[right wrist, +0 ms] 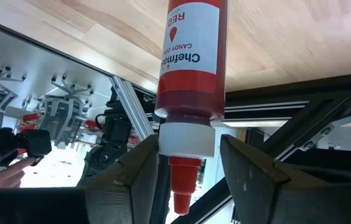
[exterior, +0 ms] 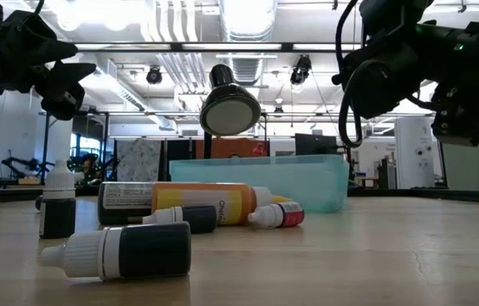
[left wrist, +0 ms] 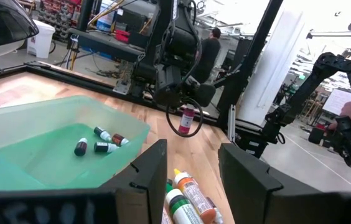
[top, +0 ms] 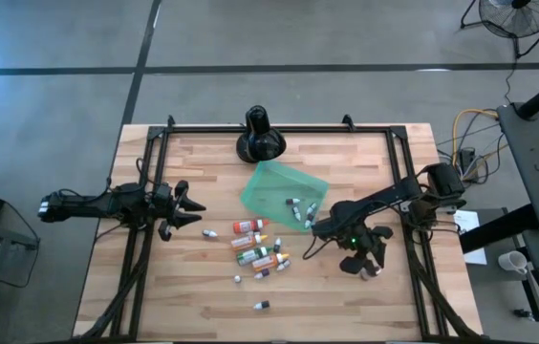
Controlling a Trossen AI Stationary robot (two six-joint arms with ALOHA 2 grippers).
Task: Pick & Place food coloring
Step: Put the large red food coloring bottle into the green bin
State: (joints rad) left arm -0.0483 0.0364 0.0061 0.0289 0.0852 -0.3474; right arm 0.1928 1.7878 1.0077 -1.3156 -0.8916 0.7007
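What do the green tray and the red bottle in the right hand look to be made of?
Green tray: likely thin translucent plastic, glossy; the bottles inside show through its wall. Red bottle: probably clear plastic holding red liquid, with a printed red-and-white label and a ribbed white collar; it sits between the right hand's fingers.

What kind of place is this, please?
Probably a robotics lab or workshop: a wooden table carries two robot arms, another robot arm stands in the room beyond, and the open hall has exposed ceiling ducts.

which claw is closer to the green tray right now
The left claw. The right one sits well off the green tray's near corner, with a red bottle between its fingers. The left claw waits closer, across bare table on the tray's other side.
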